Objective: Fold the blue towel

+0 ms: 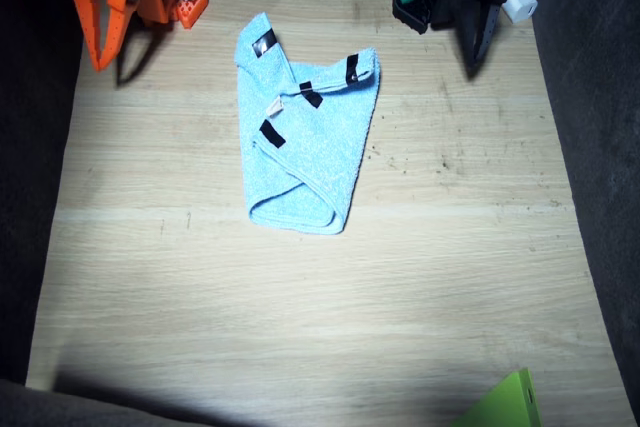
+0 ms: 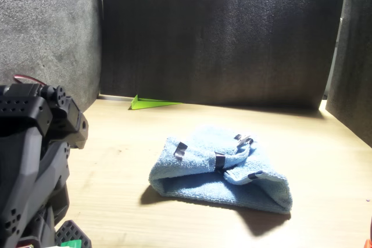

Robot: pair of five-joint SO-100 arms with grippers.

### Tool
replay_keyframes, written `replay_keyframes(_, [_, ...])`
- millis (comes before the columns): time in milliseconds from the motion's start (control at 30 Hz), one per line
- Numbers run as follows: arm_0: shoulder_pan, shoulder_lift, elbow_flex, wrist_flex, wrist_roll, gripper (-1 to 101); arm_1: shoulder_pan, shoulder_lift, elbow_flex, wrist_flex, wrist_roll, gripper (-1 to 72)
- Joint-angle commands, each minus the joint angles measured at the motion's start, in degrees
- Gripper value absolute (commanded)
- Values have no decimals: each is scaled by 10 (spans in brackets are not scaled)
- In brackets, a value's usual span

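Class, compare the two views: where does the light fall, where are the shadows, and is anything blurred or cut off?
Fixed view: the table is brightly lit, its near edge and surroundings dark; the grippers cast shadows. Front view: the towel is lit from above and behind, its shadow falling forward; the left arm looms close, soft and cropped.
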Motion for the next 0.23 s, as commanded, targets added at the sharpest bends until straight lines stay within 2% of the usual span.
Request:
replay_keyframes(0, [4, 4, -11, 6, -1, -2, 40, -1, -16, 8, -25, -1])
replay_keyframes(200, [4, 4, -11, 6, 1, -2, 93, -13, -16, 6, -74, -1])
